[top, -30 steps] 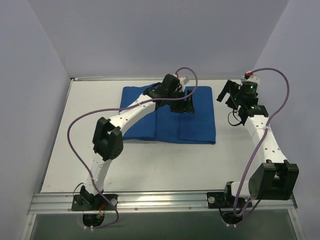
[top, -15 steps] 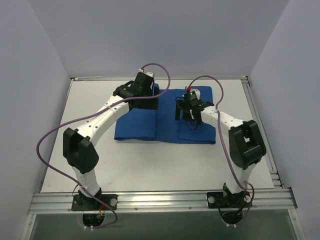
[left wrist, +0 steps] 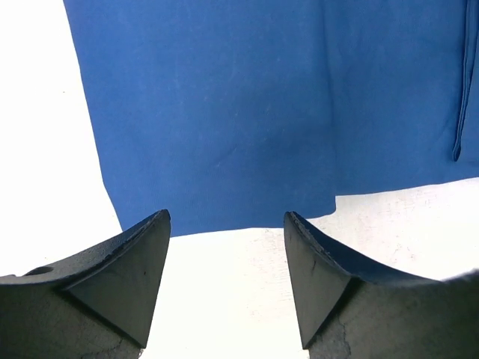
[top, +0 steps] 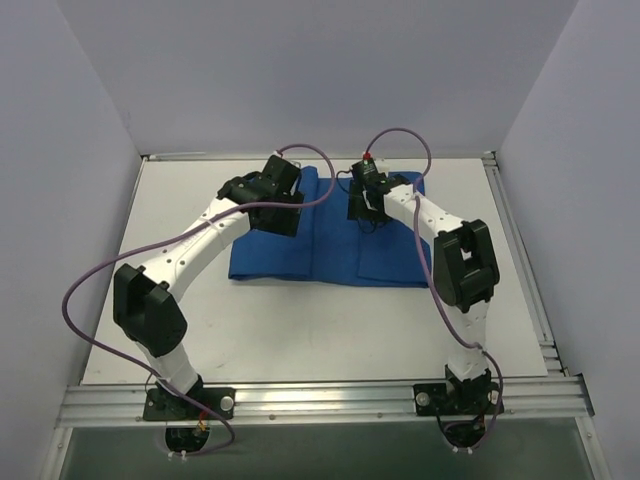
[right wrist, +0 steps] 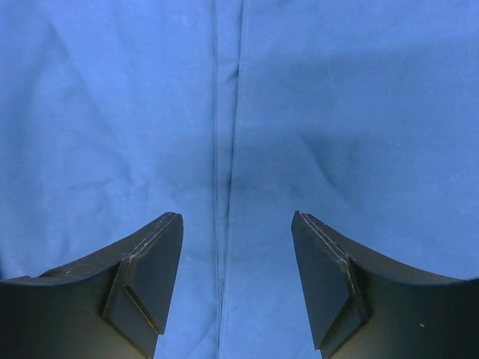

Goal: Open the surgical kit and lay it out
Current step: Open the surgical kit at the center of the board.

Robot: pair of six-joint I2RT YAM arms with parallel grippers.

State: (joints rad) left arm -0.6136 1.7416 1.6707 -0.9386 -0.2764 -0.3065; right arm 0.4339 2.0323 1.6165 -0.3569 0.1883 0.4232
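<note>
The surgical kit is a folded royal-blue cloth wrap (top: 330, 245) lying flat at the back middle of the white table (top: 300, 320). The steel tray and instruments are hidden. My left gripper (top: 280, 205) is open over the near edge of the wrap's left part; in the left wrist view its gripper (left wrist: 227, 224) frames white table just off the cloth's edge (left wrist: 247, 112). My right gripper (top: 362, 205) is open over the wrap's far middle; in the right wrist view its gripper (right wrist: 236, 224) straddles a hemmed fold seam (right wrist: 227, 149) of the cloth.
Grey walls close the table at the back and both sides. A metal rail (top: 320, 400) runs along the near edge by the arm bases. Purple cables loop above both arms.
The right arm has swung in from the right side of the table onto the wrap's far middle. The left gripper has moved left from the wrap's middle to the near edge of its left part.
</note>
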